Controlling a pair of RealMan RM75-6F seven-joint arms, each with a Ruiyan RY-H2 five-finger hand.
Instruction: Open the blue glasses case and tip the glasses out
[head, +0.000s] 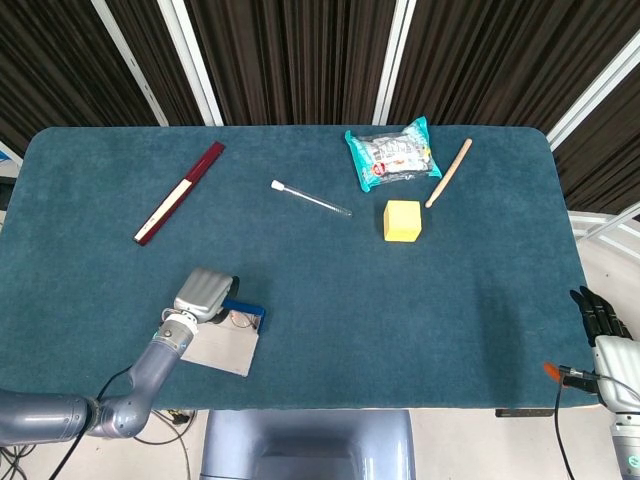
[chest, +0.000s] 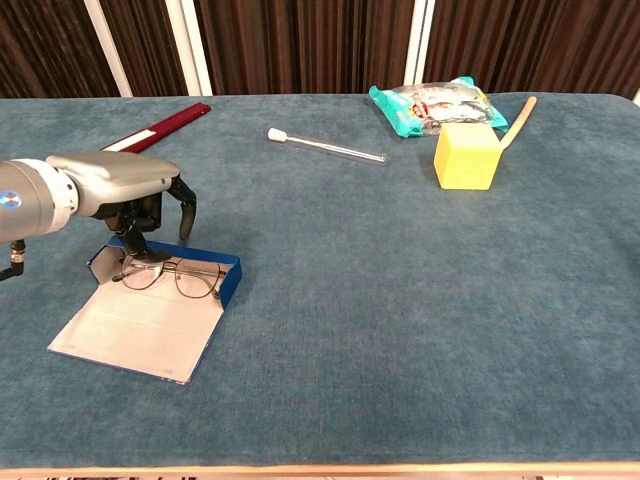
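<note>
The blue glasses case (chest: 226, 282) (head: 245, 309) lies open near the table's front left, its pale lid (chest: 135, 328) flat on the cloth toward me. Thin-framed glasses (chest: 172, 275) rest inside the tray. My left hand (chest: 112, 186) (head: 204, 292) hovers over the case's far left corner. Its dark fingers (chest: 133, 238) reach down into the tray by the glasses' left lens, while one finger hangs free to the right. My right hand (head: 598, 313) hangs off the table's right edge, low and empty, fingers extended.
A dark red flat stick (head: 180, 192) lies at the back left and a thin clear tube (head: 310, 199) at mid-back. Further right are a yellow cube (head: 403, 221), a teal snack bag (head: 393, 153) and a wooden stick (head: 449, 172).
</note>
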